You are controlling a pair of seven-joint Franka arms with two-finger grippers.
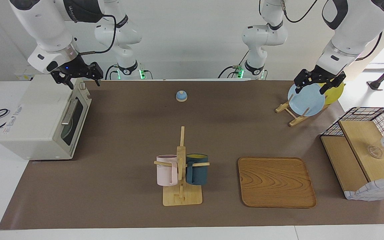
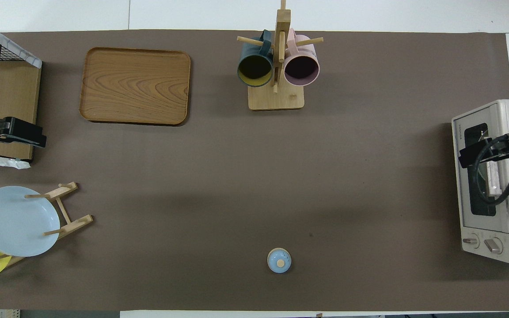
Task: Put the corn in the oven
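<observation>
One oven (image 1: 42, 120), door shut; two mugs (image 1: 167, 170), two plates (image 1: 307, 100). Both grippers, right (image 1: 77, 78) over the oven, left (image 1: 315, 83) near the plates, apparently have jaws spread, empty.

A wooden tray (image 1: 277, 182) lies beside the mug rack (image 1: 181, 173) holding pink and dark blue mugs. Blue and yellow plates stand in a plate rack (image 1: 292, 113) near a wire-and-wood basket (image 1: 365, 150).

Both arms hang raised at their own ends of the worktop (image 1: 128, 133). The right gripper (image 1: 77, 77) and the left gripper (image 1: 318, 82) point downward, fingers spread apart, holding nothing.
</observation>
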